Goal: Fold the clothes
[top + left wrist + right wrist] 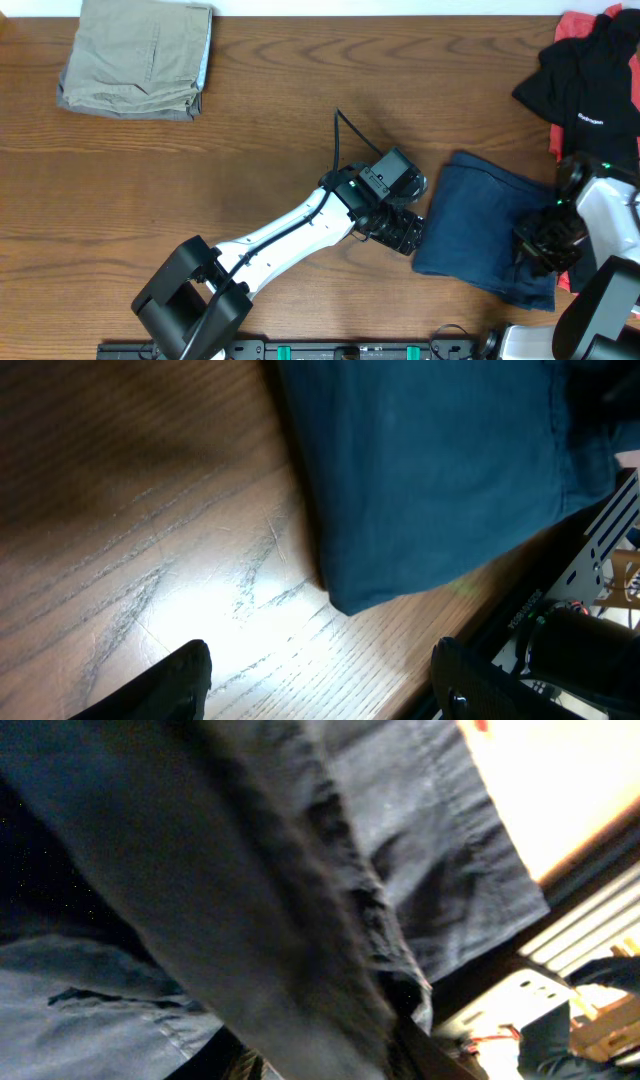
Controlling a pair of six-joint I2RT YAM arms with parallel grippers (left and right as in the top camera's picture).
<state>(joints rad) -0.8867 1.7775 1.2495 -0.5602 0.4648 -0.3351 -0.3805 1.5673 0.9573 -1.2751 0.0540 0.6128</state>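
Note:
The clothes are one dark navy garment (478, 224) lying folded at the right front of the table. It also shows in the left wrist view (430, 470) and fills the right wrist view (250, 870). My left gripper (400, 232) sits just left of the garment's left edge, open and empty over bare wood (320, 680). My right gripper (540, 250) is on the garment's right edge, part open at a bunched fold of the cloth (330, 1040).
Folded khaki trousers (138, 58) lie at the back left. A black T-shirt with white lettering (585, 75) lies on red cloth at the back right. The table's front edge (470, 625) runs close to the garment's corner.

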